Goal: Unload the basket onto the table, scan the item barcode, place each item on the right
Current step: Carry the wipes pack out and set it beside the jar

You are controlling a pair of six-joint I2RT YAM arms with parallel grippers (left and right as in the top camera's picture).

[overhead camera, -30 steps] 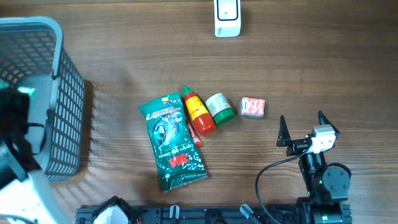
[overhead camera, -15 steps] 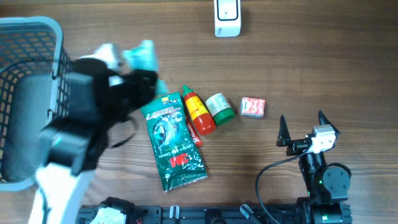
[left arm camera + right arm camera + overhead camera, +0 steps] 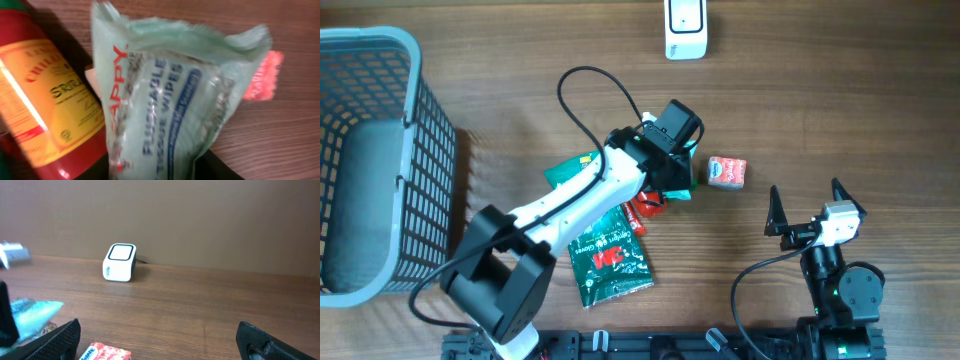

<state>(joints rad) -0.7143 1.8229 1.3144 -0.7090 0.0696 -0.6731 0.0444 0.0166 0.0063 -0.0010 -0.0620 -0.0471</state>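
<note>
My left gripper (image 3: pixel 672 172) hangs over the row of items mid-table, shut on a mint-green pack of flushable wipes (image 3: pixel 170 100). In the left wrist view the pack fills the space between the dark jaws (image 3: pixel 155 170) at the bottom edge. From overhead only a teal corner of the pack (image 3: pixel 680 192) shows under the gripper. No barcode shows on the pack. The white scanner (image 3: pixel 685 28) stands at the far edge, also seen as a small box (image 3: pixel 120 262) in the right wrist view. My right gripper (image 3: pixel 810 205) rests open and empty near the front right (image 3: pixel 160 345).
A sriracha bottle (image 3: pixel 45 100) (image 3: pixel 645 205) lies right beside the held pack, partly under the arm. A red tissue pack (image 3: pixel 727 172) lies to the right, a green 3M packet (image 3: pixel 605 250) to the front left. A grey basket (image 3: pixel 420 160) stands at the left edge.
The left arm swung from the basket at the left across to the items mid-table, carrying the wipes pack; it now covers the green-capped jar. The right arm has not moved.
</note>
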